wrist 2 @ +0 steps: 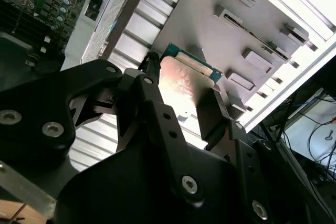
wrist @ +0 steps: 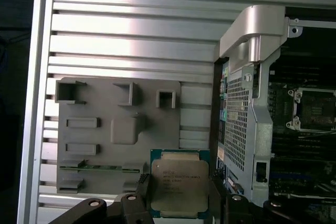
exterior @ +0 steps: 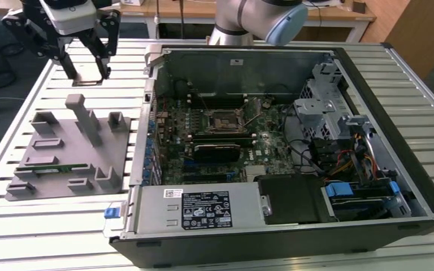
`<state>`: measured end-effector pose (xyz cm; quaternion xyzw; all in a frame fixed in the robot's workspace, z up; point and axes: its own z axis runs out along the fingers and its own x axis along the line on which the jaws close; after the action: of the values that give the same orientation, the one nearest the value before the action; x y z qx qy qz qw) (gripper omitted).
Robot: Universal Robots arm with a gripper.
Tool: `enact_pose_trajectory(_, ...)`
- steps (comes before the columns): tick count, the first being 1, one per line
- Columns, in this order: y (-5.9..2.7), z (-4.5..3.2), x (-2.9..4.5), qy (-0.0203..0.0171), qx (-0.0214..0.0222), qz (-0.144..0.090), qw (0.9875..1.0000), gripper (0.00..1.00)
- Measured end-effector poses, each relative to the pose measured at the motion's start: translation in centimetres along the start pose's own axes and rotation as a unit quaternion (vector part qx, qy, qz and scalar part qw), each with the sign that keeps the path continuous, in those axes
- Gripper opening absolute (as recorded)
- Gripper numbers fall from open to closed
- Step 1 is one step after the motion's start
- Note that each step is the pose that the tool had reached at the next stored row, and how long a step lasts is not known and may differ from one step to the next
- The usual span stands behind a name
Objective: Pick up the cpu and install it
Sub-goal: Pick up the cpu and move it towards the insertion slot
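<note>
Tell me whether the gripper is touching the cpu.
Touching. In the second wrist view the gripper has its fingers pressed against opposite edges of the cpu, no gap either side.

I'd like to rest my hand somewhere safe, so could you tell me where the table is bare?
Bare slatted table lies between the grey holder and the exterior view's bottom-left corner, and beneath the gripper holding the cpu. Inside the computer case it is crowded.
</note>
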<state>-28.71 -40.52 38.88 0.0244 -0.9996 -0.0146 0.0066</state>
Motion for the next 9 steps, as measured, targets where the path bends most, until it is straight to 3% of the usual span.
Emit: enact_pose_trajectory(9,-0.07,0.06,-1.48,0.0000,0.0000,0.000,1.0000,0.53)
